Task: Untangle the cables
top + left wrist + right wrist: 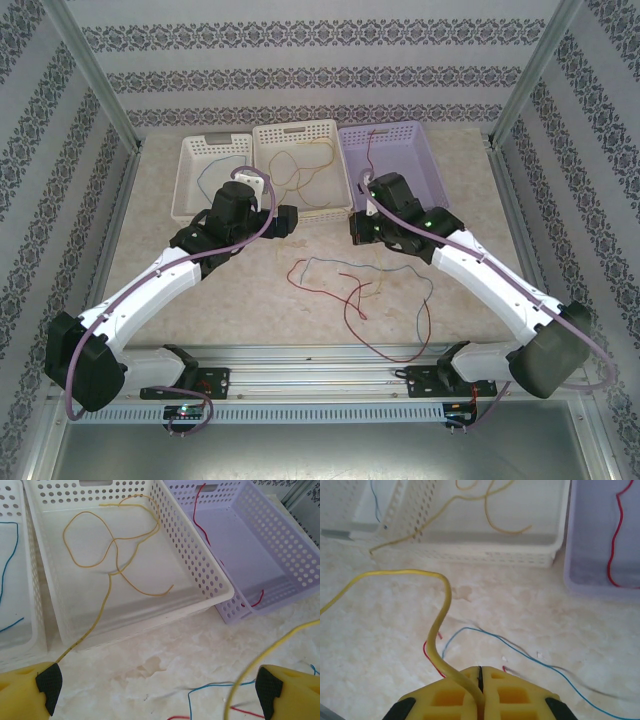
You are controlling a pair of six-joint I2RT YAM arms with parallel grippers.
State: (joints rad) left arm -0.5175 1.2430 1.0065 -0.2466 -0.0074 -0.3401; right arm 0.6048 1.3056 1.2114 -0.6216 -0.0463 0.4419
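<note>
Three colours among the cables (355, 290): red, yellow-orange and blue, split between tabletop and baskets.

On the pale marbled tabletop (230, 300), between the two arms, a loose tangle. One blue wire (520, 653) crossing red wire (347, 312), overlapped too much to tell one red strand from two. One yellow wire (442, 610) pinched in the right gripper (480, 680), fingers pressed together on it. From there, rising, arching left and running off the left edge of the right wrist view.

Across the far side of the table, three perforated baskets in a row, touching or nearly so.
- In the left white basket (183, 190), a second blue wire (10, 550).
- In the middle white basket (200, 570), yellow-orange loops (64, 537), too interlaced to count. One trailing strand (100, 615) hanging over the near wall onto the table.
- In the lilac basket (290, 545), a second red wire (196, 517) along the left wall.

Just in front of the middle basket, the left gripper (155, 687), its two yellow fingers wide apart over bare tabletop and gripping nothing. Trailing strand ending at the black pad of one finger; cannot tell whether touching. Beside the other finger, a yellow wire curving past.
</note>
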